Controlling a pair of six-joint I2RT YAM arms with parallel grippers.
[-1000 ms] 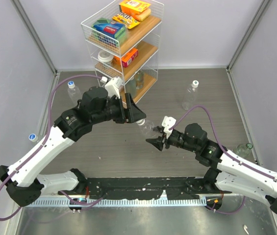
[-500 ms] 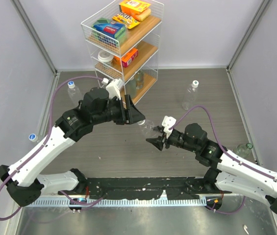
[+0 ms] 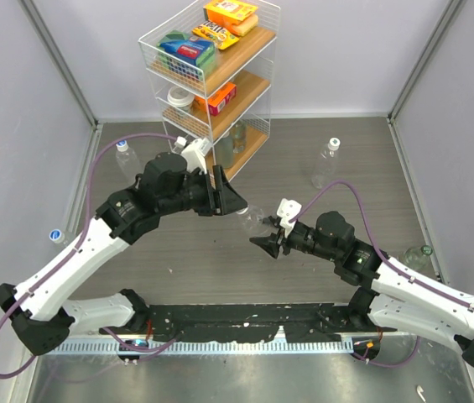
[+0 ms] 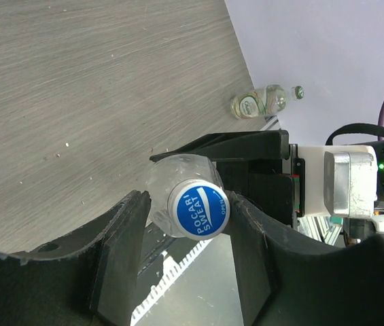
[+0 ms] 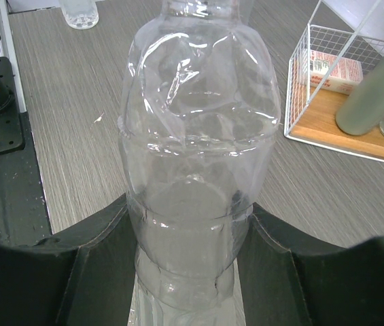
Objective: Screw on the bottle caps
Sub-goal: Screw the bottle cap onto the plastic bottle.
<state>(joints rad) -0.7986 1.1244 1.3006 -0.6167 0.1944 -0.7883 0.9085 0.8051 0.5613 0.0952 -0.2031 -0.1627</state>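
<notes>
My right gripper [image 3: 263, 243] [image 5: 188, 209] is shut on the ribbed body of a clear bottle [image 3: 253, 222] [image 5: 195, 136] and holds it above the table, neck pointing at the left arm. A white cap with a blue top [image 4: 198, 208] sits on that neck. My left gripper [image 3: 238, 206] [image 4: 188, 200] straddles the cap. Its right finger [image 4: 249, 238] touches the cap's rim, while the left finger [image 4: 127, 231] stands a small gap away, so it is open. Another capped bottle [image 3: 326, 163] stands at the back right, and one with a blue cap [image 3: 125, 154] at the back left.
A white wire rack [image 3: 211, 75] with wooden shelves and groceries stands at the back centre [image 5: 327, 41]. A green-capped bottle [image 3: 417, 254] [image 4: 263, 102] stands by the right wall. A blue-topped cap [image 3: 54, 236] shows at the left wall.
The left jaws have narrowed around the cap, and the left wrist has shifted slightly. The right arm and the bottle have stayed in place.
</notes>
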